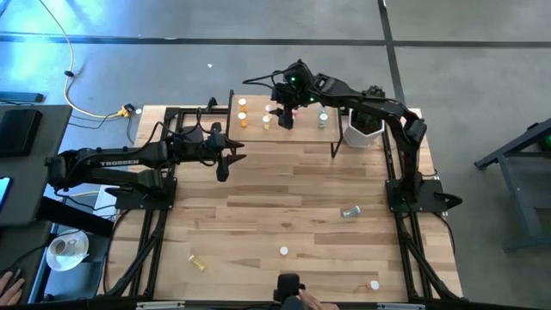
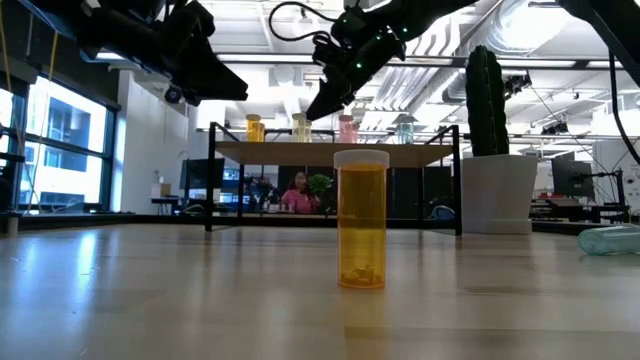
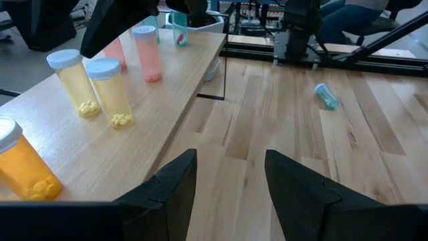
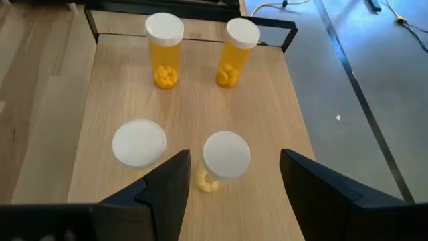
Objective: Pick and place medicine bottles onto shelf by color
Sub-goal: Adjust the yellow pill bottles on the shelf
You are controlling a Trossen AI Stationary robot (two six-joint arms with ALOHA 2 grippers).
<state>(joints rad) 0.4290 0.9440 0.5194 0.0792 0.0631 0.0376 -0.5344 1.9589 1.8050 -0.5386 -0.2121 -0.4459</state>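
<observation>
The right gripper (image 4: 231, 177) hung with jaws spread wide and empty above the small light-wood shelf on black metal legs (image 1: 284, 127), over two white-capped yellow pill bottles (image 4: 226, 161), its arm stretched across from the table's right side. The left gripper (image 3: 227, 177) hovered half-open and empty just beside the shelf's left end.

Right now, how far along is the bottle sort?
Done: several bottles stand upright on the shelf, grouped orange, yellow, pink, green.
In hand: nothing. The right gripper hangs open above the yellow bottles; the left gripper is open and empty near the shelf's end.
Left: a green bottle on its side, a yellow one on its side and two more on the table.
</observation>
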